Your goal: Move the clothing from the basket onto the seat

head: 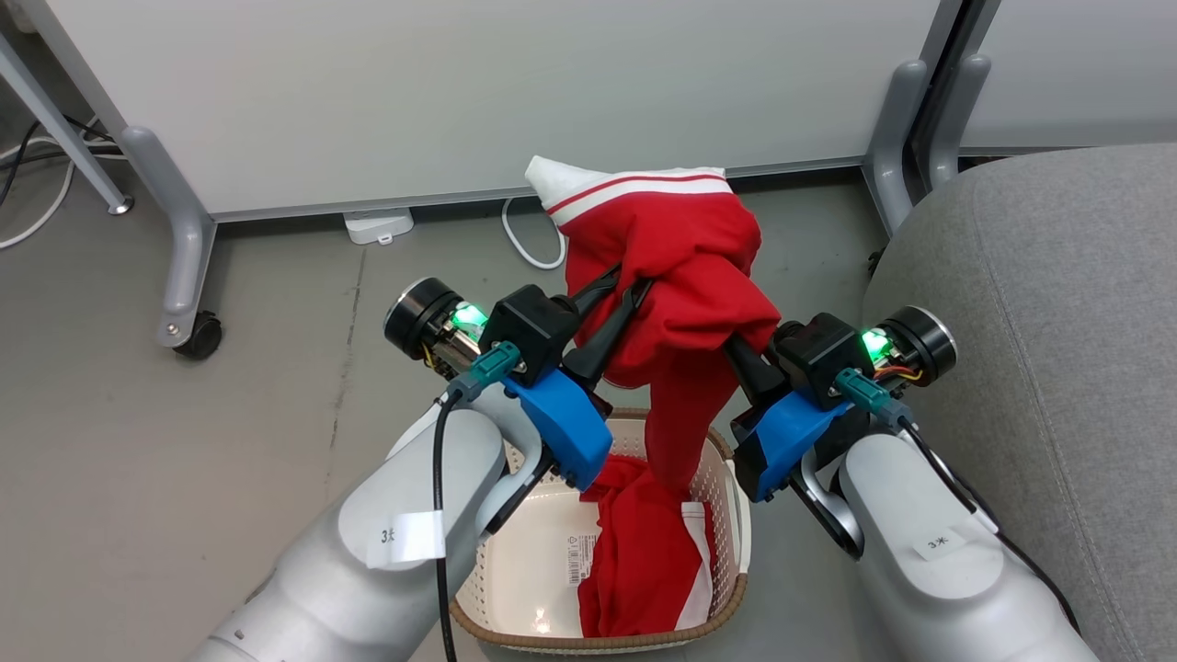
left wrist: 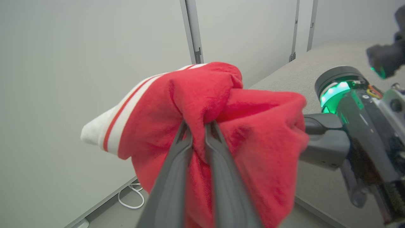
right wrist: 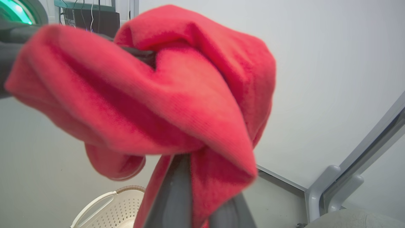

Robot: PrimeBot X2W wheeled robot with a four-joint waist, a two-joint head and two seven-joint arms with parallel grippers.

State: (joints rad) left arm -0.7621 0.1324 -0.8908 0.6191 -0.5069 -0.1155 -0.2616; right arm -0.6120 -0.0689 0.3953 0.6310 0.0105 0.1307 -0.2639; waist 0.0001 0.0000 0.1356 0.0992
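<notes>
A bright-red garment (head: pixel 680 248) with white stripe trim, part of the clothing, hangs in the air over the basket (head: pixel 726 496), its tail trailing down into it. My left gripper (head: pixel 630 285) is shut on a fold of that garment (left wrist: pixel 253 136) from the left, with cloth pinched between its fingers (left wrist: pixel 177 164). From the right, my right gripper (head: pixel 740 354) is shut on the same garment (right wrist: pixel 177 95), its tips buried in the fabric. A second red garment (head: pixel 644 561) lies inside the cream basket (right wrist: pixel 120 202). The grey seat (head: pixel 1039 276) is at the right.
A white partition panel (head: pixel 460 92) on grey legs with a caster (head: pixel 198 336) stands behind the basket. A white cable (head: pixel 524 244) and a small white box (head: pixel 377 225) lie on the grey floor at its foot. Open floor stretches to the left.
</notes>
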